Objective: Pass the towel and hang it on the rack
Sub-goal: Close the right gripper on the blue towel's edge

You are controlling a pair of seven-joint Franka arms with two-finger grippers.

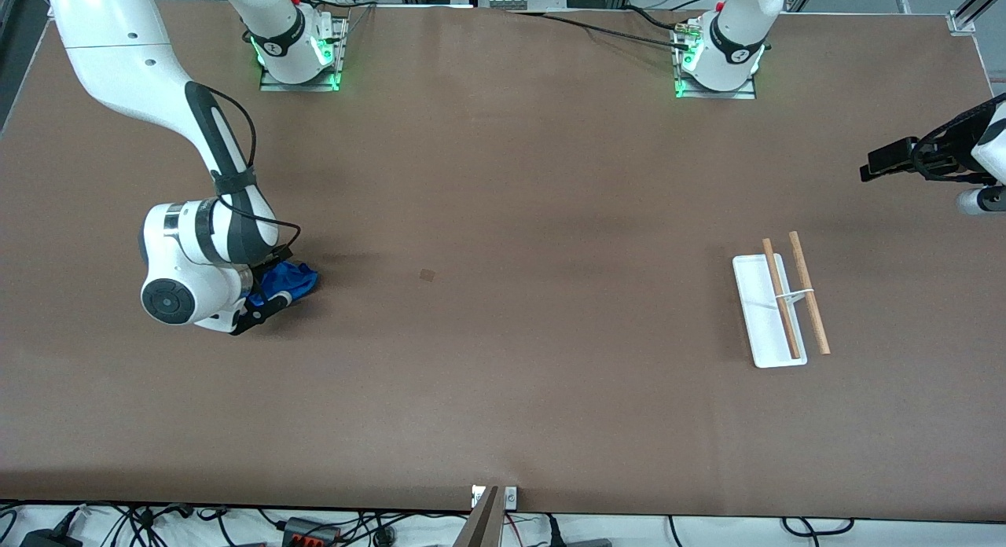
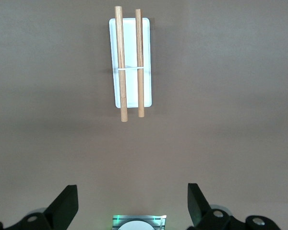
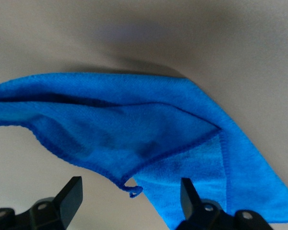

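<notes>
Right gripper [image 3: 127, 196]: fingers [image 3: 69, 194] are seen spread, one to each side of a folded corner of the towel [image 3: 134, 134]. No pinch is made out yet; cloth sits between and just ahead of the tips, apparently not clamped. In the front view the right gripper [image 1: 263, 299] is down at the table, toward the right arm's end, with the towel [image 1: 289, 280] bunched right against it.

Towel handling, as judged: soft, light, floppy, nothing fragile. It will drape and sag from whatever point is held, so no shape is kept. A hemmed edge and a small loop are seen right by the tips; the doubled layers at that folded corner are the best bite. Enough fabric should be taken deep between the fingers, since a thin single layer may slip out. A free edge should be left hanging for the handover.

Left gripper [image 2: 129, 206]: fingers [image 2: 65, 206] are held wide apart, nothing between them. It is parked in the air over the table at the left arm's end, waiting.

Rack [image 2: 130, 62] is seen well ahead of the left fingertips, untouched: white tray with two wooden rods on a wire stand. In the front view the rack [image 1: 778, 307] stands well apart from the towel, most of the table [image 1: 503, 217] between them.
</notes>
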